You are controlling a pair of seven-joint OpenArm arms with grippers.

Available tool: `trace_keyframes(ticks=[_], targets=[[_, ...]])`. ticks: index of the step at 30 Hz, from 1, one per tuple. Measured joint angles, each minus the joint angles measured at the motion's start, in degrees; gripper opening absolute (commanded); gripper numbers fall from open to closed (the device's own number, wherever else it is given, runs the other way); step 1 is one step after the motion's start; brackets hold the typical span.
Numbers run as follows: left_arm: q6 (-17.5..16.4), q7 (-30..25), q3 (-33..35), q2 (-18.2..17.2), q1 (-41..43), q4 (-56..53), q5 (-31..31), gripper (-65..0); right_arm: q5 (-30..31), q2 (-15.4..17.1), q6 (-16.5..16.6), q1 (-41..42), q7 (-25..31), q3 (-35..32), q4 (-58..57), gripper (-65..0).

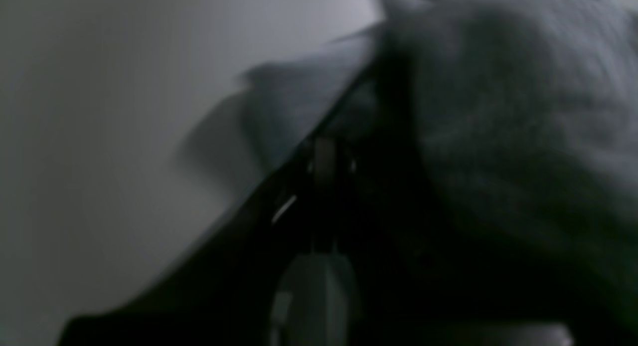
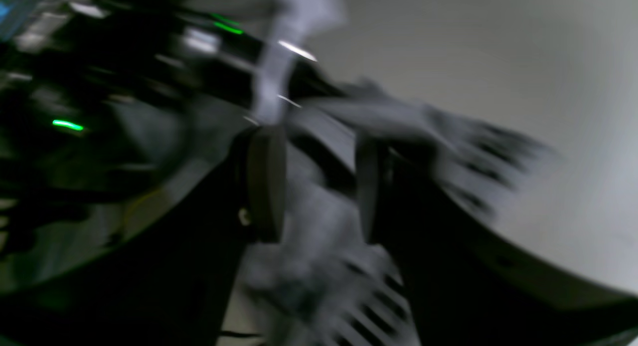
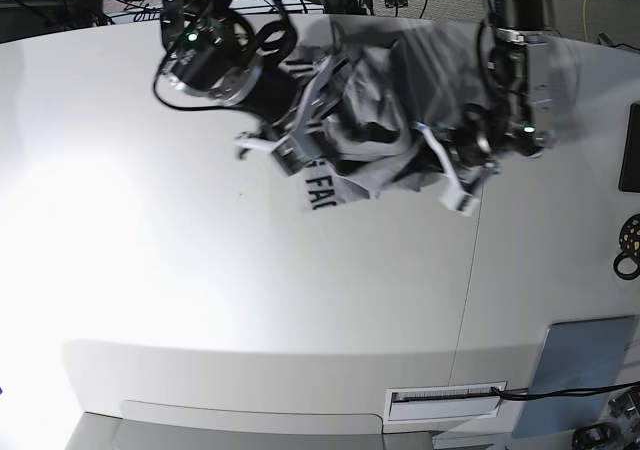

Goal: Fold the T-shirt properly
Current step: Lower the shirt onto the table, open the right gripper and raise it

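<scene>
The heather-grey T-shirt (image 3: pixel 375 120) lies bunched at the far middle of the white table (image 3: pixel 250 300), with black lettering showing on a fold at its near edge. My right gripper (image 3: pixel 290 150) is at the shirt's left side. In the right wrist view its fingers (image 2: pixel 266 181) stand apart, so the right gripper (image 2: pixel 319 186) is open, with lettered cloth (image 2: pixel 319 286) blurred behind it. My left gripper (image 3: pixel 455 178) is at the shirt's right edge, shut on the fabric. The left wrist view is dark, with grey T-shirt cloth (image 1: pixel 523 111) draped close over the left gripper (image 1: pixel 324 161).
A seam (image 3: pixel 470 290) runs down the table to the right of centre. A black object (image 3: pixel 630 150) and a coiled cable (image 3: pixel 628 245) sit at the right edge, and a grey-blue panel (image 3: pixel 585 360) sits at the near right. Cables and equipment crowd the far side.
</scene>
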Motion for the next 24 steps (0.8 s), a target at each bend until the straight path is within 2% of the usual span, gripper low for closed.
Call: trace_keyframes(ticks=[2,3,6,10,14,16,17,19,22,24], targets=[[-0.1,0.0,-1.9,-0.9,0.0,0.0,-2.4,-45.6,-0.6,0.0,0.0,0.0,-0.5,3.3,0.0,-42.0],[-1.1,0.0,-2.5,-1.3,0.0,0.0,-3.3,-41.1,-0.6,0.0,0.0,0.0,-0.9,4.7,0.0,-42.0],[-2.7,0.0,-3.2,-2.6,0.0,0.0,-4.3,-33.4,-0.6,0.0,0.0,0.0,-1.6,8.1,0.0,-42.0],[-2.6,0.0,-3.2,-5.0,-0.1,0.0,-5.2,-32.8,-0.5,0.2,0.0,0.0,-4.1,12.2,0.0,-42.0],[-2.6,2.7,-3.3,-8.2,-0.1,0.3,-17.0,-32.8,-3.7,3.5,0.2,0.0,-4.4,17.6,0.0,-42.0],[-5.6,5.6,-3.3,-9.4,-0.2,1.4,-20.9,-32.8,-4.2,5.4,-1.1,-0.2,-4.4,21.1,0.0,-42.0],[-7.5,7.6,-3.3,-9.6,-0.2,2.4,-22.7,-32.8,-4.2,6.4,-1.2,-0.2,-4.4,22.8,0.0,-42.0],[-8.0,11.3,-3.2,-9.2,0.0,4.4,-26.6,-32.8,-4.2,7.6,-1.9,-0.5,-4.3,26.2,0.0,-42.0],[-8.0,12.0,-2.9,-8.7,1.5,8.1,-31.3,-32.8,-4.3,8.8,-2.6,-1.4,-4.0,31.1,0.0,-42.0],[-8.0,12.0,-3.0,-8.8,2.7,11.0,-31.5,-32.8,-4.2,9.1,-2.7,-2.3,-3.7,33.2,0.0,-42.0]])
